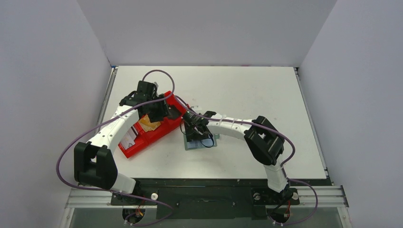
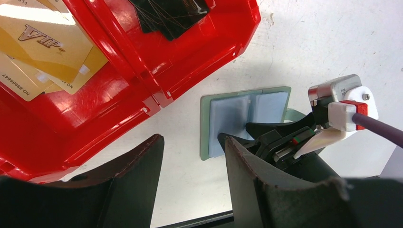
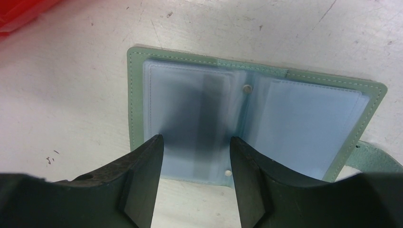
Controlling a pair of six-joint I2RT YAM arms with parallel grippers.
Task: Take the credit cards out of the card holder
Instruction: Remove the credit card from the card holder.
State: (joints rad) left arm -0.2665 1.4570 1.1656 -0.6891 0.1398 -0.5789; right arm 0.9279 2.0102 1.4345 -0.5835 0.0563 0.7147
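Credit cards point(image 2: 47, 42), thin gold-yellow plastic rectangles, sit in neither gripper. The right gripper point(image 3: 196, 142) stands partly open and empty, its dark fingers point(image 3: 138, 190) straddling the left clear-plastic sleeve point(image 3: 190, 104) of the grey-green stitched card holder point(image 3: 138, 95), which lies spread open on the white table point(image 3: 71, 95). The left gripper point(image 2: 194, 142), also parted and empty, hangs above the red three-compartment plastic tray point(image 2: 190, 61), where the gold cards and a black card point(image 2: 171, 14) lie in separate compartments. The visible sleeves look empty, so the task seems nearly done; only hidden sleeves may need checking.
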